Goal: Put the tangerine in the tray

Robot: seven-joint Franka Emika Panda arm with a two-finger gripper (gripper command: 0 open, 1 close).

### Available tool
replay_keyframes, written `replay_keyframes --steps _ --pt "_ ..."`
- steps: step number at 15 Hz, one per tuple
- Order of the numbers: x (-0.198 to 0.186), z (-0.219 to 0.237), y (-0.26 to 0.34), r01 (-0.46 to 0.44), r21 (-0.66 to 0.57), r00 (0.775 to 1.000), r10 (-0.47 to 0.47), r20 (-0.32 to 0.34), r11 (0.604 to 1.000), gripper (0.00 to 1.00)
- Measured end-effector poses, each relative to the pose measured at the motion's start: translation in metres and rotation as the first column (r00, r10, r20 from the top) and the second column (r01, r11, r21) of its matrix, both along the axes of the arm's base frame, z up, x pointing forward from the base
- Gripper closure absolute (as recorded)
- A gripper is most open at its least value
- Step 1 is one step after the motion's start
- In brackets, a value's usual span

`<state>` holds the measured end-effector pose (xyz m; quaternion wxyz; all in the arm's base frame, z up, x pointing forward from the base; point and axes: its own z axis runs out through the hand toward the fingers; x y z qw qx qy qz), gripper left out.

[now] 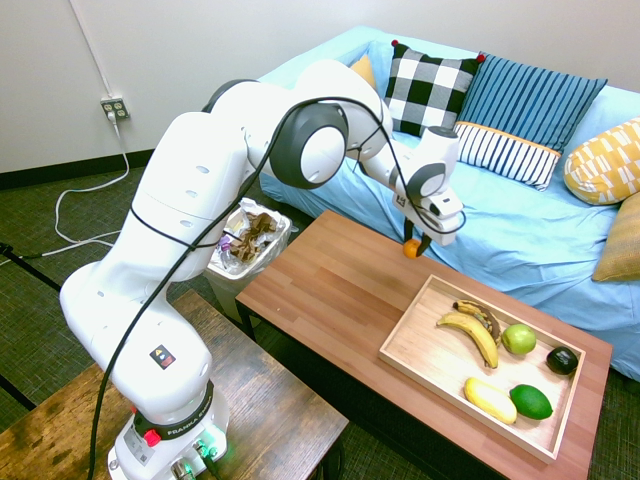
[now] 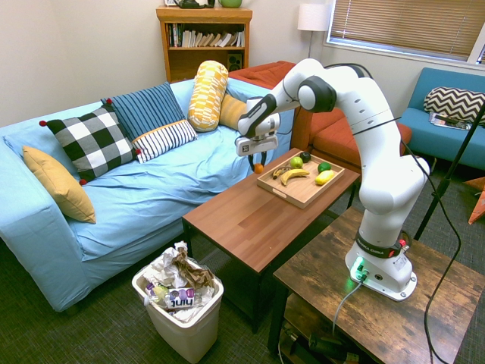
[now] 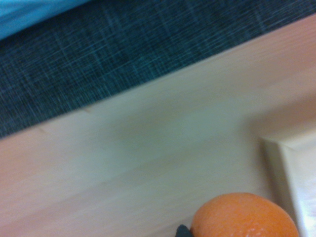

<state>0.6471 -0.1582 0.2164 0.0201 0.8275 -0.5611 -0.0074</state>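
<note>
The tangerine (image 1: 410,250) (image 2: 258,167), small and bright orange, is above the far edge of the reddish-brown table, just beyond the tray's sofa-side corner. My gripper (image 1: 417,246) (image 2: 258,164) points down with its fingers shut on the fruit. The fruit hangs well clear of the table. In the wrist view the tangerine (image 3: 244,216) fills the lower edge, next to a corner of the tray (image 3: 291,158). The tray (image 1: 425,335) (image 2: 299,191) is light wood and lies on the table's end.
In the tray lie two bananas (image 1: 475,335), a green apple (image 1: 518,339), a dark avocado (image 1: 562,361), a yellow fruit (image 1: 490,400) and a lime (image 1: 531,401). The blue sofa (image 1: 520,230) runs along the table's far side. A full bin (image 2: 178,303) stands by the table's other end.
</note>
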Motion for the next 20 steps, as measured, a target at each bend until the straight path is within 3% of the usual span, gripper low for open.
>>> replay_keyframes --steps 4,8,13,20 --pt "-0.052 0.001 -0.103 0.098 0.021 0.995 -0.098 -0.005 0.995 1.00" --pt "-0.094 -0.030 -0.156 0.165 0.005 0.985 -0.165 -0.040 0.986 1.00" --pt "-0.115 -0.080 -0.161 0.178 0.008 0.980 -0.177 -0.088 0.984 1.00" --pt "-0.125 -0.105 -0.158 0.168 0.024 0.980 -0.164 -0.111 0.986 1.00"
